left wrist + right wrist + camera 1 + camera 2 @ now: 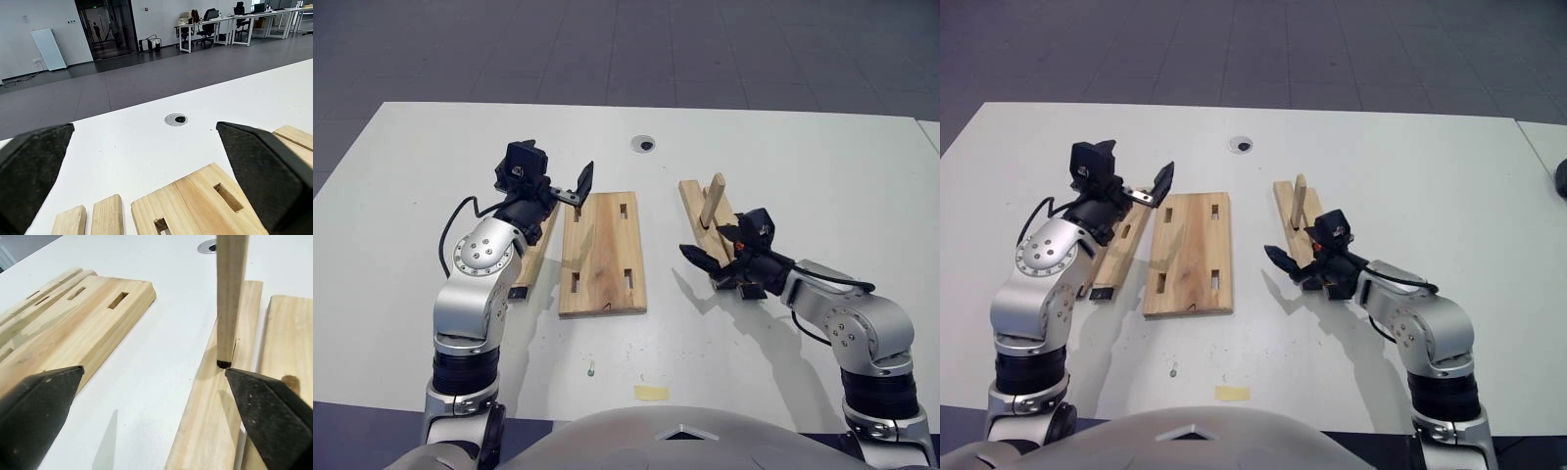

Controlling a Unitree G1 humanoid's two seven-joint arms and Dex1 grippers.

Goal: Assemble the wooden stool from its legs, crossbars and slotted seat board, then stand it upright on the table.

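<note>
- Dark grey tiled floor (607, 49) is stretching across the top of the frame, behind the white table (822, 157).
- White desks (230, 22) and black office chairs (211, 27) are standing by the white wall (161, 14).
- Dark doorway (105, 24) is opening in it.

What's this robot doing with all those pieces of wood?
It is putting a wooden stool together, and it looks early on. The seat board lies flat on the table, its four slots empty. Wooden slats lie to its left, with the left jaws open above their far end. On the right, a stick stands up from a plank, and the right jaws sit open, low, facing it. Neither holds anything.
</note>
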